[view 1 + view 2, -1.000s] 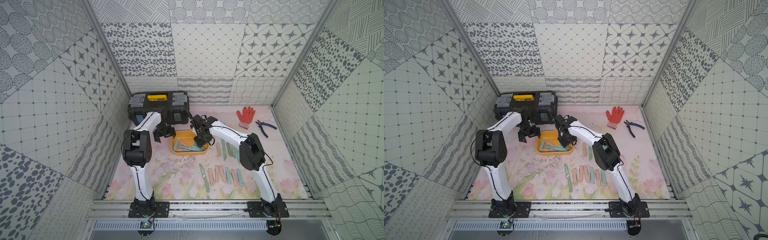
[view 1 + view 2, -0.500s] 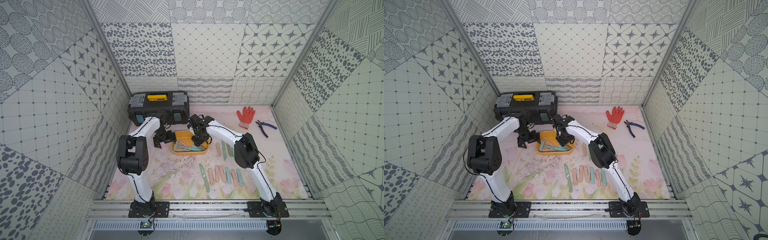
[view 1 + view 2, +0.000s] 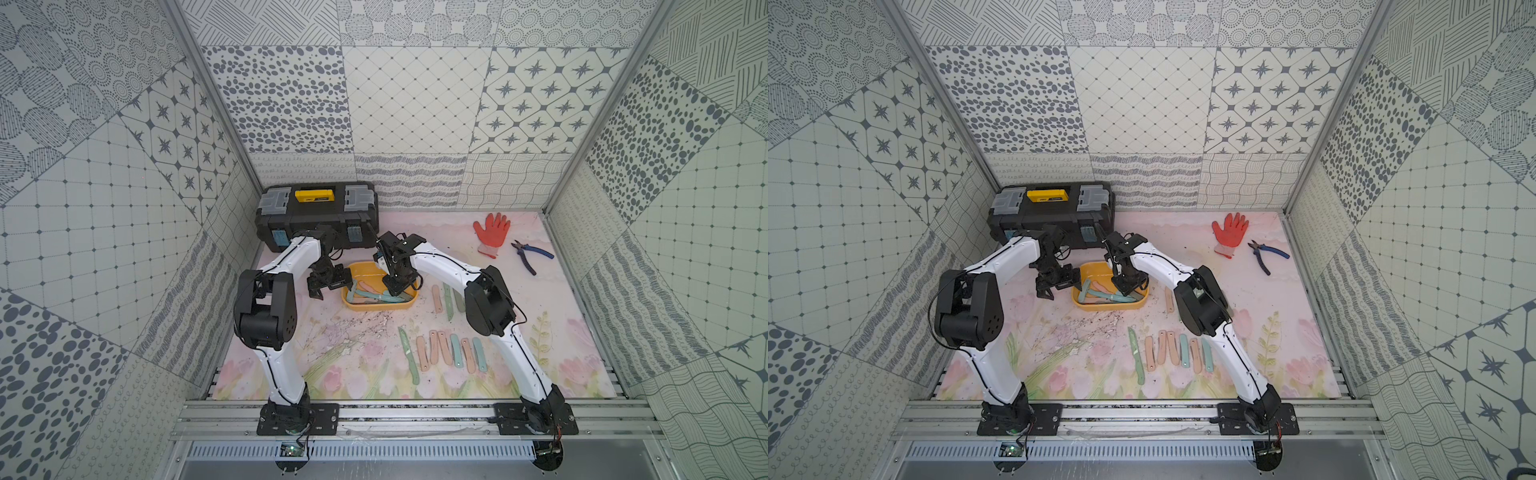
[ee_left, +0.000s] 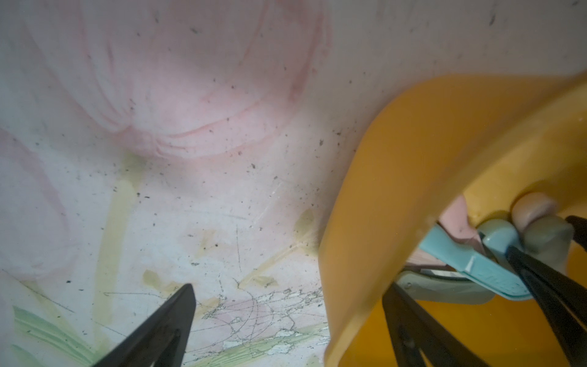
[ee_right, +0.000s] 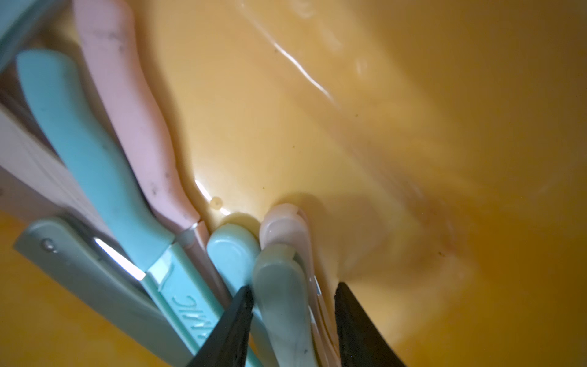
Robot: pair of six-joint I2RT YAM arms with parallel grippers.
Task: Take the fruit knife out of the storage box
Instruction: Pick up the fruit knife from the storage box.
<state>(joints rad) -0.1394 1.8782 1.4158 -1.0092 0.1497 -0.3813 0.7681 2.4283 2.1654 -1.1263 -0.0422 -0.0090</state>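
The grey knife (image 5: 274, 267) looks light, stiff and slick: pinch its handle. In the box (image 5: 413, 127), the right gripper (image 5: 292, 287), jaws narrow, straddles it and a pink knife (image 5: 286, 219), seemingly unclamped. The left gripper (image 4: 289, 286) gapes astride the box wall.

A robot-lab test cell: 3 patterned panel walls (image 3: 411, 99) box in a floral-print tabletop (image 3: 552, 340), with 2 white robot arms (image 3: 440, 266) bolted to an aluminium rail (image 3: 415, 415) at 6 o'clock.

On the table (image 3: 365, 374), storage box (image 3: 374, 306) near the middle, several fruit knives (image 3: 370, 293) lying in it, toolbox (image 3: 316, 216) just behind, row of knives (image 3: 444, 351) in front, glove (image 3: 491, 230) and pliers (image 3: 530, 255) at back right.
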